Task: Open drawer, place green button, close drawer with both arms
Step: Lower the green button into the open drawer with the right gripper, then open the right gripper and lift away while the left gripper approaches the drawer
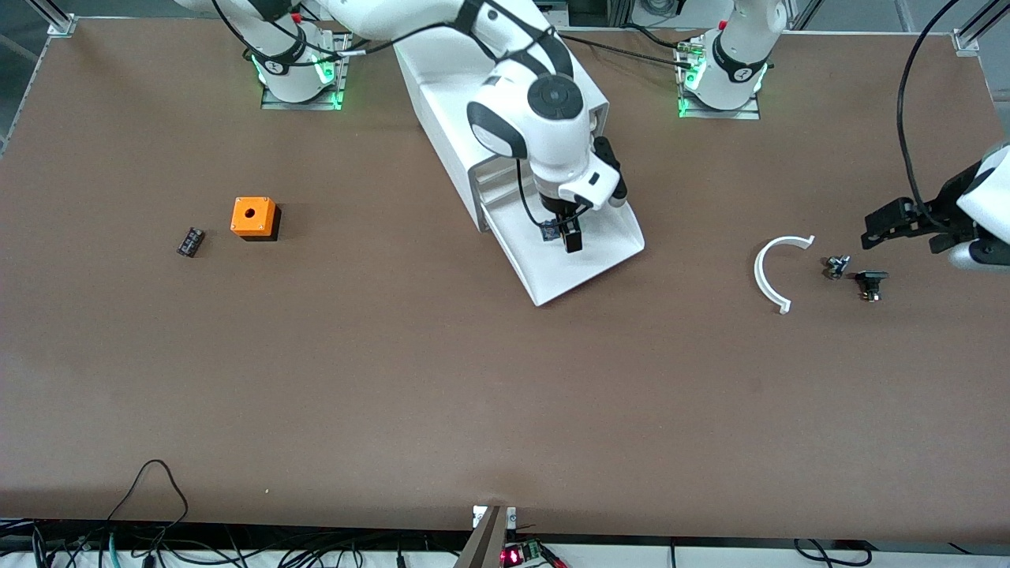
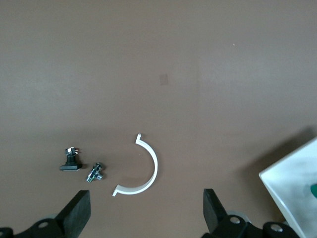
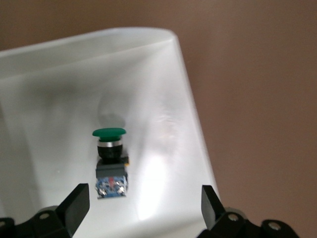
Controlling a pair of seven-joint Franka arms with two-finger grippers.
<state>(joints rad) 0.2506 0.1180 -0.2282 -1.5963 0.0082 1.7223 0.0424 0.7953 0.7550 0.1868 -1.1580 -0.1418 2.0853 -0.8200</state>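
The bench (image 1: pixel 394 379) carried a white cabinet (image 1: pixel 442 95) between the two arm bases, with its lowest drawer (image 1: pixel 607 260) pulled out toward the front camera. The right arm (image 1: pixel 442 20) reached over the cabinet, and the right hand (image 1: pixel 570 235) hung over the open drawer with its fingers (image 3: pixel 77 203) spread apart and gripping nothing. The button (image 3: pixel 111 161) lay on the drawer floor just below that hand, between the fingers and touching neither, green cap at one end and blue terminal block at the other. Nothing stood between the hand and the button.

The left hand (image 1: pixel 895 221) waited in the air toward the left arm's end of the bench, its fingers (image 2: pixel 77 213) wide apart and empty. Under and beside it lay a white half-ring (image 1: pixel 773 272), and near that, well apart from the drawer, two tiny dark parts (image 1: pixel 854 276) close together.

Well away from both hands, toward the right arm's end, sat an orange cube (image 1: pixel 254 217) with a round hole, and beside it a small black part (image 1: pixel 190 241).
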